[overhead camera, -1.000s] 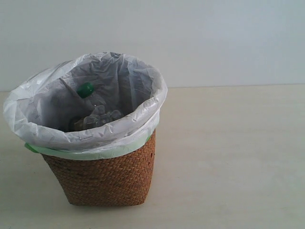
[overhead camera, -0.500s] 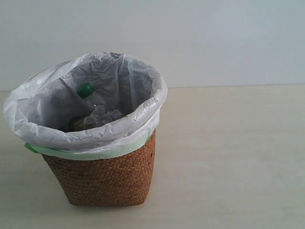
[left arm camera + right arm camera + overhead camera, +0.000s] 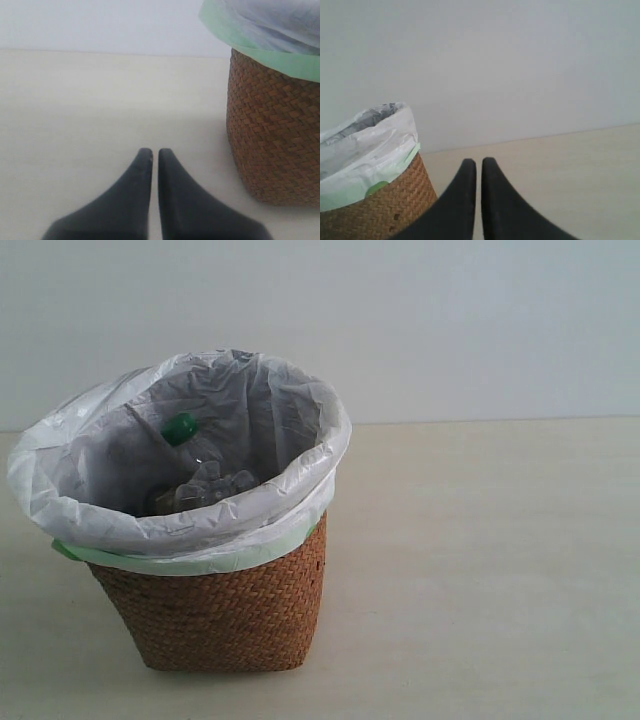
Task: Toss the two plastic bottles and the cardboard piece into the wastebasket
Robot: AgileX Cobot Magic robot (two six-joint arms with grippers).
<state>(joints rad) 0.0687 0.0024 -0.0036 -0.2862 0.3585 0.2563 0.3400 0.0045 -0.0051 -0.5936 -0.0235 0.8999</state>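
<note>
Basket (image 3: 215,610) of brown wicker stands upright on the left part of the pale table (image 3: 480,570) in the exterior view, narrower at the foot than at the mouth. A white plastic bag (image 3: 265,410) lines it and folds out over the rim, with a green hem showing below the fold. Inside lies a clear bottle (image 3: 203,462) with a green cap (image 3: 180,427). Its long axis is steeply tilted: the cap points up and toward the left back wall of the bag, and the body runs down toward the bottom. More clear plastic (image 3: 235,483) rests at its lower end; whether that is the other bottle cannot be told, and no cardboard can be made out.

In the left wrist view, the left gripper (image 3: 151,152) hangs over bare table, its two black fingers together with only a thin slit between the tips and nothing in them. The basket (image 3: 270,145) stands near it, apart from the fingers, and the bag's green hem (image 3: 280,62) overhangs the weave.

In the right wrist view, the right gripper (image 3: 479,162) is likewise pressed together and empty. The basket (image 3: 380,210) sits beside it, close but not touching, against a plain grey wall (image 3: 495,65).
</note>
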